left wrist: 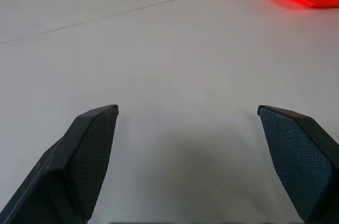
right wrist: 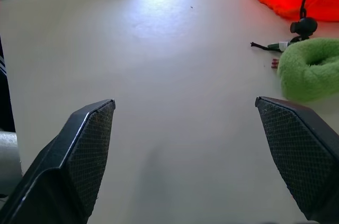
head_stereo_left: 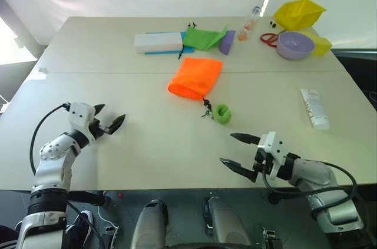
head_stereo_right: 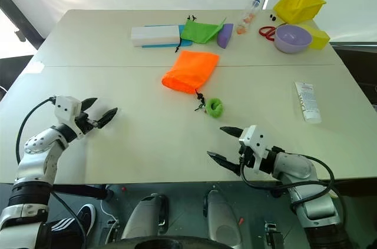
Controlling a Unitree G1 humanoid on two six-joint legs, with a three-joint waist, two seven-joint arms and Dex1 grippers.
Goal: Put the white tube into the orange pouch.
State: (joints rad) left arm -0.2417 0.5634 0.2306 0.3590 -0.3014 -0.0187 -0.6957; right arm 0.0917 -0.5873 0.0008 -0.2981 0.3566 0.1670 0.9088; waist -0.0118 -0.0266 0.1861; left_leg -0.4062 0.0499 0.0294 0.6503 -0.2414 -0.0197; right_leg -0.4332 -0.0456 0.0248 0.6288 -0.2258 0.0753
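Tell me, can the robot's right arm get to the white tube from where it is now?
Probably yes. The white tube lies flat on the table's right side, and nothing lies between it and the open right gripper, which now points away, toward the middle.

The orange pouch (head_stereo_left: 196, 77) was bright orange, with a black cord and a lime-green ring (head_stereo_left: 222, 113) just beside it. The white tube (head_stereo_left: 314, 108), well right of the pouch, was white with faint grey print. Beyond the pouch lay a white box (head_stereo_left: 158, 42) on something blue, a green fabric pouch (head_stereo_left: 204, 37), a lilac bowl (head_stereo_left: 294, 45) and a yellow container (head_stereo_left: 299, 13). The table (head_stereo_left: 118, 96) was cream.
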